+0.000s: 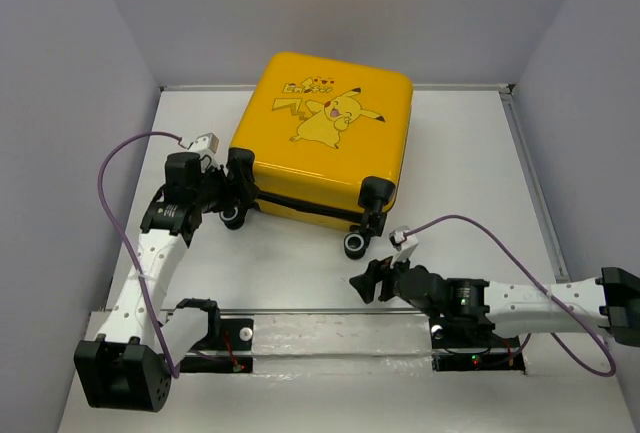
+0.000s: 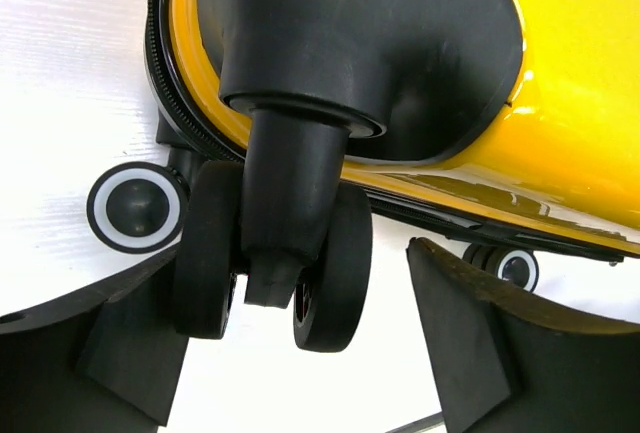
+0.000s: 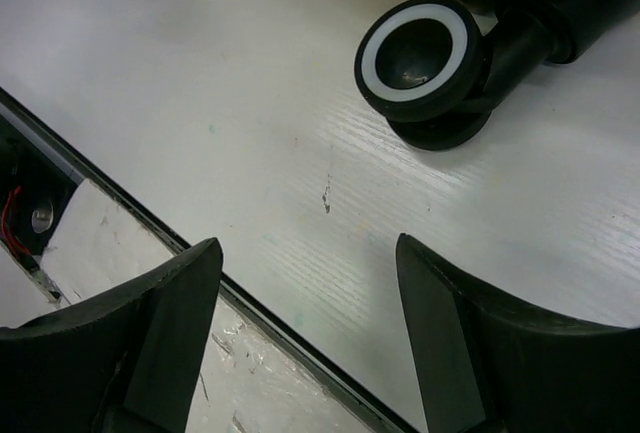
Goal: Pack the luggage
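The luggage (image 1: 330, 133) is a yellow hard-shell suitcase with a Pikachu print. It lies zipped shut and flat on the white table, its caster wheels toward me. My left gripper (image 1: 233, 191) is at its near-left corner. In the left wrist view the jaws (image 2: 298, 288) stand open on either side of a black twin caster wheel (image 2: 335, 273) under the yellow shell (image 2: 580, 103), with a gap showing on the right side. My right gripper (image 1: 366, 283) hovers open and empty above the table (image 3: 308, 253), just short of the near-right caster wheel (image 3: 425, 53).
A raised rim (image 1: 530, 183) borders the white table on the right, and grey walls close it in. A metal rail (image 1: 330, 318) with both arm bases runs along the near edge. Purple cables (image 1: 110, 168) loop from each wrist. Another white-ringed wheel (image 2: 135, 208) sits left of the near-left corner.
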`<state>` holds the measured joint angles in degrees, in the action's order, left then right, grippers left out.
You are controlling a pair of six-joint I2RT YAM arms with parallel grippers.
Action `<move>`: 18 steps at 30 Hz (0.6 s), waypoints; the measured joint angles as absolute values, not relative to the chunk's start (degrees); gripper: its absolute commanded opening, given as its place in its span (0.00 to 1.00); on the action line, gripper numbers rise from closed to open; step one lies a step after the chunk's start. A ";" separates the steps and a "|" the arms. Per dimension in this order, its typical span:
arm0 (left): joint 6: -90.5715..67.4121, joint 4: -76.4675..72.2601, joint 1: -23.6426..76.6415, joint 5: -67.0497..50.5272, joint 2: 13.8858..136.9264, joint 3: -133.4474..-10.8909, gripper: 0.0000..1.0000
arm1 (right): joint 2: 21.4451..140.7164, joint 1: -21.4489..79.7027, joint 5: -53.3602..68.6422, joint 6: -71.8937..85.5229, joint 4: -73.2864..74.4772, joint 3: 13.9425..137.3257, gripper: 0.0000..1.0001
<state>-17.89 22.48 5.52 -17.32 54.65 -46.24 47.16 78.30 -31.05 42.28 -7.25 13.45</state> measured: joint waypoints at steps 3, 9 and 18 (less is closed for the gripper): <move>-17.91 21.85 5.52 -17.30 54.46 -46.24 0.80 | 47.64 78.30 -31.07 42.28 -7.20 13.45 0.76; -17.80 20.78 5.41 -16.86 54.57 -46.22 0.59 | 48.36 78.28 -31.11 42.37 -6.96 13.58 0.76; -16.82 21.12 5.21 -16.47 54.76 -45.95 0.06 | 47.07 77.95 -31.22 42.50 -6.70 13.58 0.70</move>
